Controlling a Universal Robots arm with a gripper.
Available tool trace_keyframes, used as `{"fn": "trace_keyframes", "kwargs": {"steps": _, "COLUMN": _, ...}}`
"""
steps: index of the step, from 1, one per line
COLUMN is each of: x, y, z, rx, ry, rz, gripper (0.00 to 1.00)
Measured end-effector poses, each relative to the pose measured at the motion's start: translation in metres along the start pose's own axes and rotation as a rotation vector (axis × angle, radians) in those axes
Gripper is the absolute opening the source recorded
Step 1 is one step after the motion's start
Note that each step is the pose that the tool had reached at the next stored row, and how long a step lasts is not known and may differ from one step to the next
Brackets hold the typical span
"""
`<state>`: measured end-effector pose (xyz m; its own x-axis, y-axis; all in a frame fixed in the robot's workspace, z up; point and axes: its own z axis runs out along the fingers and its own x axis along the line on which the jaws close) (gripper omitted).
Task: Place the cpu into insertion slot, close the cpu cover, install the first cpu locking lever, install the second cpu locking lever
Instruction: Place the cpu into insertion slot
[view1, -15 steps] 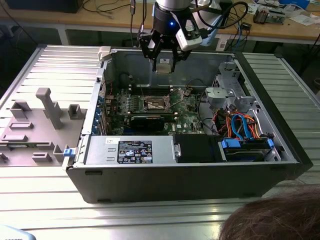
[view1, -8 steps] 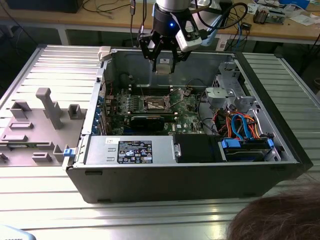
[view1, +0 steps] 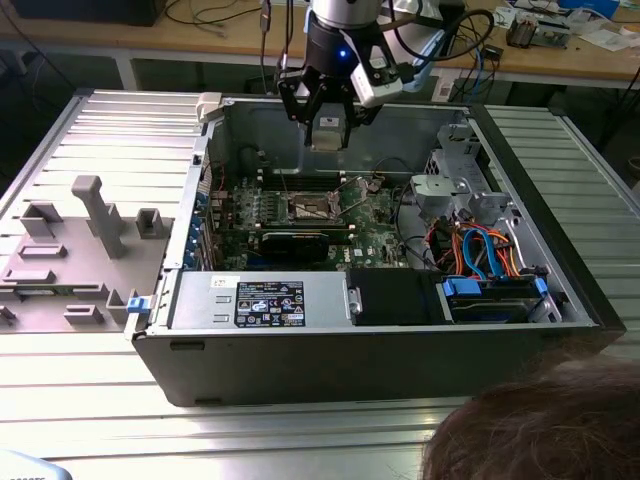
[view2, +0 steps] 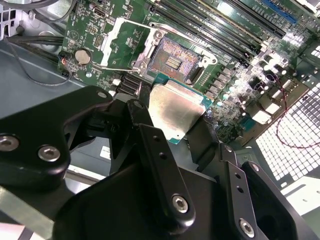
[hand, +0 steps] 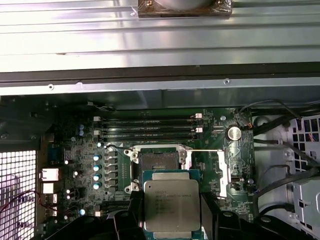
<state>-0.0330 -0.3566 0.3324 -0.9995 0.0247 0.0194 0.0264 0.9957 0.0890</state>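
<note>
Inside the open PC case (view1: 350, 340), lying on its side, the green motherboard (view2: 87, 35) faces up and the gripper (view1: 327, 128) hangs over it, clamped on the cpu (hand: 171, 205) by two opposite edges. The insertion slot (hand: 160, 161) sits bare near the board's middle, cpu cover (view2: 117, 42) flipped open beside it. I'd guess the chip is light, stiff, and fragile underneath, so edges only. Its underside is hidden, and I can't tell if its corner marks line up with the slot.
</note>
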Motion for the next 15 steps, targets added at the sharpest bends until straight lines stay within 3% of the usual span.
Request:
{"fn": "trace_keyframes", "kwargs": {"steps": 7, "x": -0.0001, "y": -0.0005, "z": 0.0055, "rx": 0.0000, "ry": 0.0000, "rz": 0.000, "gripper": 0.55}}
{"fn": "trace_keyframes", "kwargs": {"steps": 15, "x": -0.0001, "y": -0.0006, "z": 0.0066, "rx": 0.0000, "ry": -0.0001, "rz": 0.000, "gripper": 0.55}}
